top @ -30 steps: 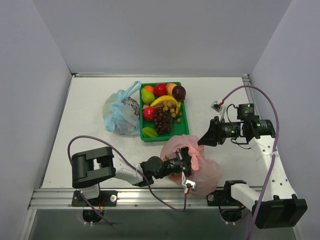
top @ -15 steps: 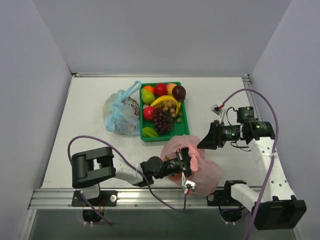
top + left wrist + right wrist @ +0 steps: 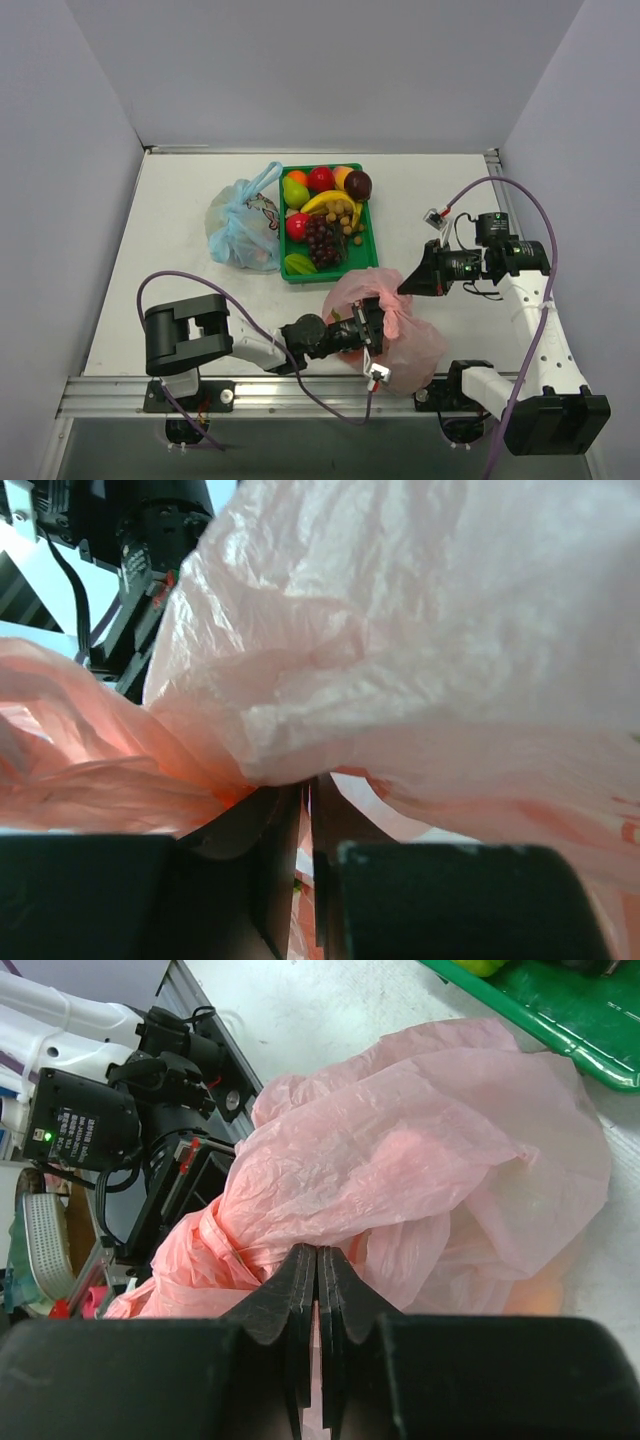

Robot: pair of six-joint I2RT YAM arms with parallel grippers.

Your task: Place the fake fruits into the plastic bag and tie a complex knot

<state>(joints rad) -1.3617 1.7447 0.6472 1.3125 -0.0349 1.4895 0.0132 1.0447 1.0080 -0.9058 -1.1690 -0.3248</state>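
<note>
The pale-pink plastic bag (image 3: 410,340) lies crumpled near the table's front, between my arms. A darker twisted bunch of its plastic (image 3: 392,312) stands at its top; it also shows in the right wrist view (image 3: 205,1245). My left gripper (image 3: 370,322) is shut on pink plastic from the left, its jaws almost touching (image 3: 305,785). My right gripper (image 3: 403,286) is shut on the bag's film from the right (image 3: 318,1252). The bag fills both wrist views (image 3: 400,660) (image 3: 420,1150). Fake fruits (image 3: 322,215) fill the green tray (image 3: 368,262). An orange shape shows faintly through the bag (image 3: 545,1290).
A tied light-blue printed bag (image 3: 243,228) lies left of the tray. The tray's corner shows at the top right of the right wrist view (image 3: 560,1020). The left arm's black wrist (image 3: 170,1190) sits at the bag's left side. Purple cables loop above both arms.
My right gripper has shifted slightly down toward the bag's top, and has just closed on pink plastic. The left gripper and the bag have barely moved.
</note>
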